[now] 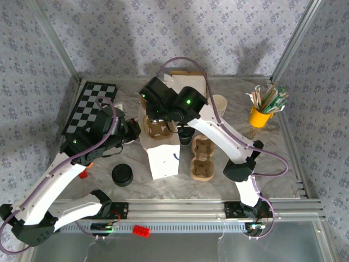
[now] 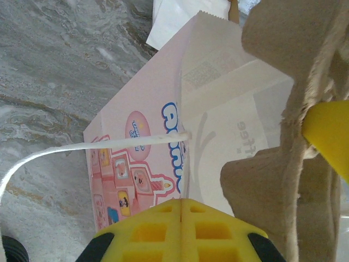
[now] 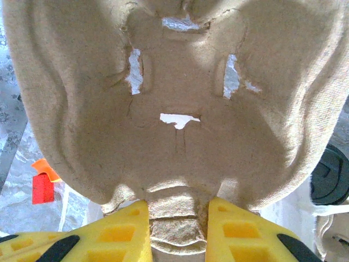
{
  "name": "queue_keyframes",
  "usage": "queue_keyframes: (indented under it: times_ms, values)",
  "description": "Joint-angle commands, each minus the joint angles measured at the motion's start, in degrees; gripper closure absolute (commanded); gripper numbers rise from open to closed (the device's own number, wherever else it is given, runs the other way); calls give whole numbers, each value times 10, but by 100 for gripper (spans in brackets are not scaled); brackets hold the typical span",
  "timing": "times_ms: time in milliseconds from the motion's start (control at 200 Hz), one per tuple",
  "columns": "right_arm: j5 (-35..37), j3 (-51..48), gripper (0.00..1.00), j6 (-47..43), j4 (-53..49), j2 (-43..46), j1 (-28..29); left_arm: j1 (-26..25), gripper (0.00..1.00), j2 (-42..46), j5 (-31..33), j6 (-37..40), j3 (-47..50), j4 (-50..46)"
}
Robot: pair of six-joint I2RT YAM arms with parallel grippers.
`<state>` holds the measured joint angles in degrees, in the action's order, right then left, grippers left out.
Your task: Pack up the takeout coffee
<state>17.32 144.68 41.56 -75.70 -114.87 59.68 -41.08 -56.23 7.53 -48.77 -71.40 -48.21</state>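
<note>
From above the light is even and bright and the picture sharp; soft arm shadows fall on the wall (image 1: pixel 163 33). Beyond the left fingers (image 2: pixel 147 232) the bag (image 2: pixel 147 142) glares pale, and the carrier (image 2: pixel 294 49) beside it is blurred. Just past the right fingers (image 3: pixel 120 234) the carrier (image 3: pixel 174 82) is backlit, with light burning white through its holes.

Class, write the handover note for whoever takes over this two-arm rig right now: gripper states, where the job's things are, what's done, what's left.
Left gripper: shut, pinching the rim of the paper bag.
Right gripper: shut on the centre tab of a pulp cup carrier, held at the bag's mouth.
Takeout coffee: on the table just right of the bag, partly under the right arm.
Done: bag gripped, carrier picked up.
Left: probably lower the carrier in, then seat the coffee.
</note>
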Motion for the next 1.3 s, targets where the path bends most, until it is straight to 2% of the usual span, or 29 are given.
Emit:
queue_keyframes:
  times_ms: [0, 510, 1059, 1294]
  values:
    - [29, -1, 76, 6, -21, 4, 14, 4, 100, 9, 4, -6, -7, -14]
    - [24, -66, 75, 29, -44, 32, 23, 5, 100, 7, 14, -5, -9, -17]
    - [-5, -62, 75, 33, -92, 37, 42, 7, 100, 3, 14, -1, -16, -19]
    - [-25, -79, 74, 41, -102, 39, 37, 13, 92, -3, 13, 24, -46, -23]
